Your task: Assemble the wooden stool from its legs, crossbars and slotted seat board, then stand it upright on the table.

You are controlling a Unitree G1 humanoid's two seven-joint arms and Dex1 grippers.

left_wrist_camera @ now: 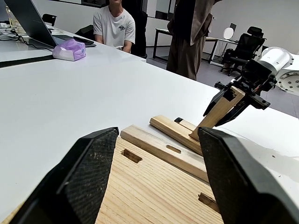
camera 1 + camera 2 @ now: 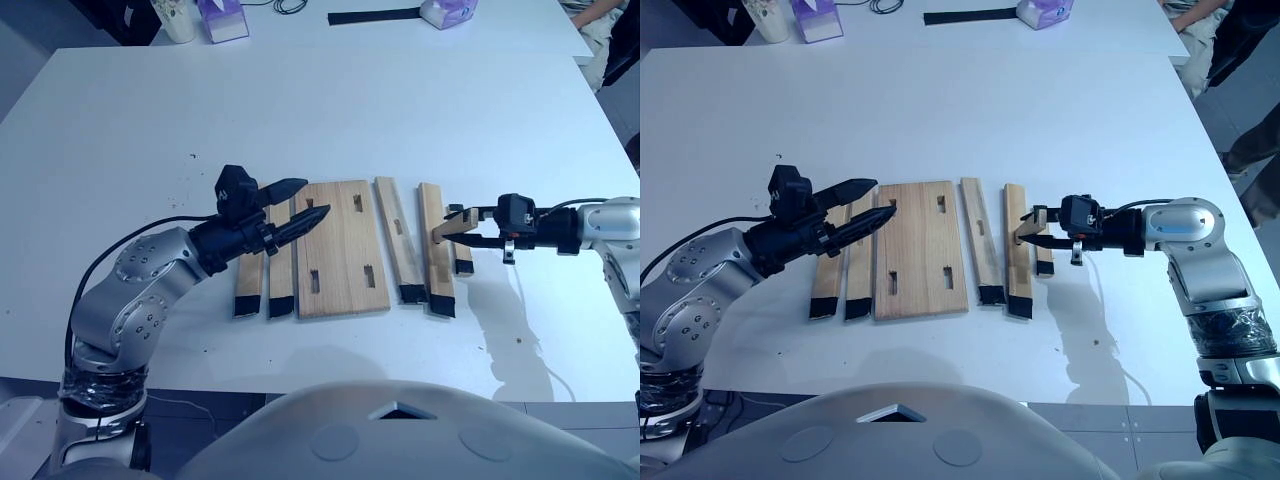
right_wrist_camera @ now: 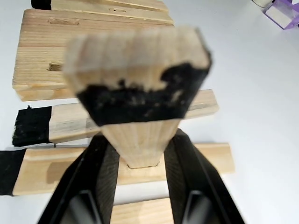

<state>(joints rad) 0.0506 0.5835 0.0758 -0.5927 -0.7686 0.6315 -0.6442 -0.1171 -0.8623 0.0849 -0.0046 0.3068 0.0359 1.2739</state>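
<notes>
Left eye view: the left gripper [image 2: 312,198] is held out nearly level with its fingers partly open, gripping nothing, and the slotted seat board [image 2: 340,250] is lying just under its tips. Left wrist view: a slotted leg [image 1: 163,149] is lying just beyond those fingers, past the board's edge. Right wrist view: the right gripper [image 3: 140,151] is pinching a short crossbar [image 3: 140,84] tightly, holding it tilted over two more legs [image 3: 117,168] lying beneath on the table [image 3: 252,93].

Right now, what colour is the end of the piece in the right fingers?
Patchy black over pale wood, on the wooden piece; best in right wrist view.
</notes>
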